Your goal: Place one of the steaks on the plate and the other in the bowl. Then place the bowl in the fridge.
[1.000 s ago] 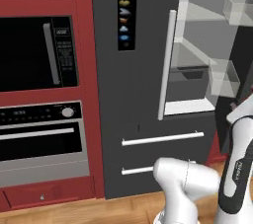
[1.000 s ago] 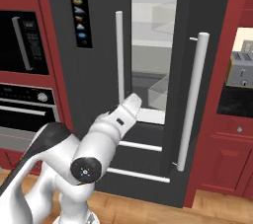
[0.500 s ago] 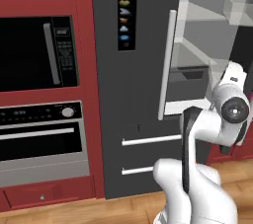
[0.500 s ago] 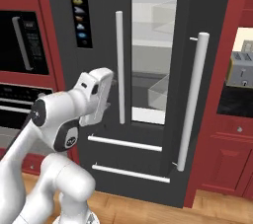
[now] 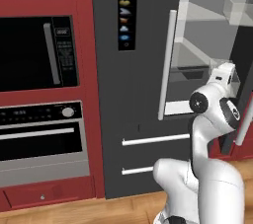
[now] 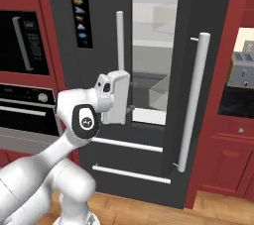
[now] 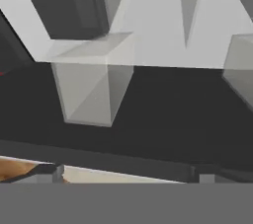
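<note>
To the claw's left, a black built-in microwave point(image 5: 37, 53) with a vertical bar handle sits in dark red cabinetry point(image 5: 84, 30), and below it is a silver-fronted oven point(image 5: 42, 141) with a round knob and a horizontal handle. A strip of light wooden floor point(image 5: 99, 208) runs along the foot of the cabinets.

Next comes the tall dark grey double-door fridge point(image 5: 138, 94), directly ahead of the claw. Its left door is closed and carries a narrow black panel of lit icons point(image 5: 126, 11) and a long silver bar handle point(image 5: 167, 65). Two silver drawer handles point(image 5: 153, 140) run across the lower front. The right door point(image 6: 198, 85) stands swung open, its own long silver handle point(image 6: 191, 100) just right of the claw in the right base view. Inside, the pale grey interior shows white shelves point(image 5: 207, 18) and clear plastic bins point(image 6: 161, 95).

The white arm reaches up in front of the open compartment, and the claw point(image 6: 130, 106) sits at the gap between the two doors, pointing into the fridge. Its fingers stand spread wide, with nothing between them. In the hand view the two dark tips rise at the bottom edge, facing a dark floor panel, a clear bin point(image 7: 91, 87) and the white interior wall point(image 7: 163, 25).

Farther right of the claw, past the open door, a silver toaster point(image 6: 243, 68) stands on a worktop point(image 6: 243, 40) recess in more red cabinetry.
</note>
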Available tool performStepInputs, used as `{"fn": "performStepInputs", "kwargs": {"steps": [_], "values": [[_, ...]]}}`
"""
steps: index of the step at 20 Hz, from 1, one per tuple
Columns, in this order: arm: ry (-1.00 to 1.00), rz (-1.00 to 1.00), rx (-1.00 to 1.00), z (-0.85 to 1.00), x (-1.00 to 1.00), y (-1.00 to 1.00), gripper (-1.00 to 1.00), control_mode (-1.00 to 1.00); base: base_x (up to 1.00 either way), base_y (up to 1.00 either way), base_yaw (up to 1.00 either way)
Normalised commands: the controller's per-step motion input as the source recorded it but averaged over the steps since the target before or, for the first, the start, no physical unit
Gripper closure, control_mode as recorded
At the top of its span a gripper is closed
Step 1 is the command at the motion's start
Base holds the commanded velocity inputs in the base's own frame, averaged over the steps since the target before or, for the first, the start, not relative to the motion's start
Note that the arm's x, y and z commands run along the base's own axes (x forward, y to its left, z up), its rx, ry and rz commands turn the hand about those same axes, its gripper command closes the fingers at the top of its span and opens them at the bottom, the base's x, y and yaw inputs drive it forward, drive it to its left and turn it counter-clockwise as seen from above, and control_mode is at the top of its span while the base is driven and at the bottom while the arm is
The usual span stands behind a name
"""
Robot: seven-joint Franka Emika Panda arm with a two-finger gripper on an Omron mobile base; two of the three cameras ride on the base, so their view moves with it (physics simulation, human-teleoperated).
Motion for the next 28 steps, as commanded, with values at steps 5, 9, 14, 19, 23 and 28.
{"fn": "performStepInputs", "kwargs": {"steps": [5,9,14,19,23,28], "values": [[0.0,-0.06,0.0,-0.01,0.23,-0.67,-1.0,-1.0,0.0,0.0,0.0],[0.01,0.0,0.01,0.0,0.31,-0.6,-1.0,-1.0,0.0,0.0,0.0],[0.05,0.0,0.0,-0.01,0.39,-0.71,-1.0,-1.0,0.0,0.0,0.0],[0.1,-0.08,0.0,-0.14,0.15,-0.86,-1.0,-1.0,0.0,0.0,0.0],[0.05,-0.16,0.02,-0.37,-0.23,-1.0,-1.0,-1.0,0.0,0.0,0.0],[-0.01,-0.06,0.22,-0.23,-0.36,-1.0,-1.0,-1.0,0.0,0.0,0.0]]}}
